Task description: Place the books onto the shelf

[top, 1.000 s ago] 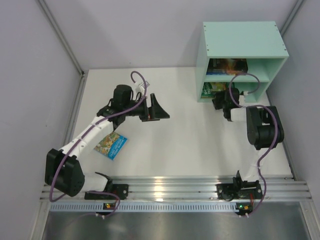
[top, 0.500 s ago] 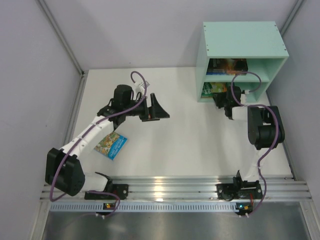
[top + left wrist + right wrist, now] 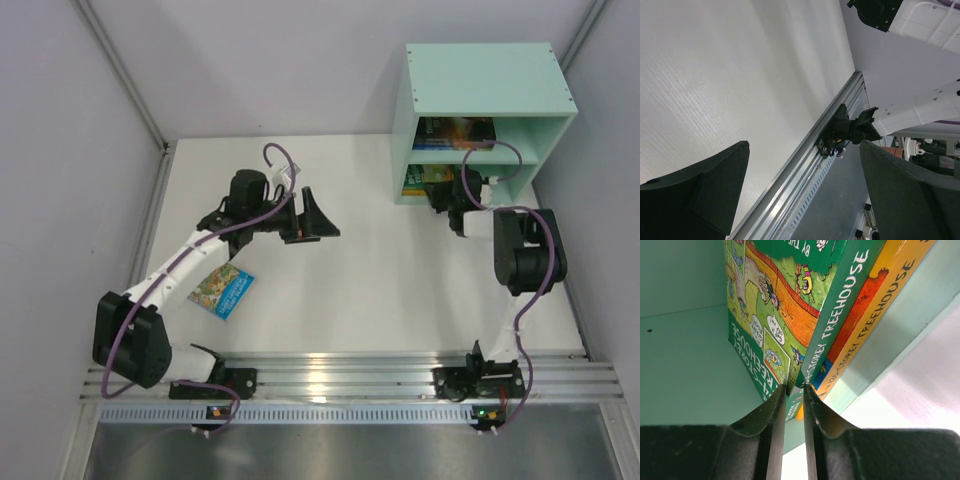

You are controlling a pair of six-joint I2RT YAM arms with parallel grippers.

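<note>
Your right gripper is reaching into the lower compartment of the shelf; its jaws are standing narrow, against the nearest corner of the green book, which is touching the yellow book beside it; other books are lying in the upper compartment. Your left gripper is hovering wide and empty over the table, well apart from the shelf; a blue book is lying flat on the table under that arm, nearer its base than the gripper.
</note>
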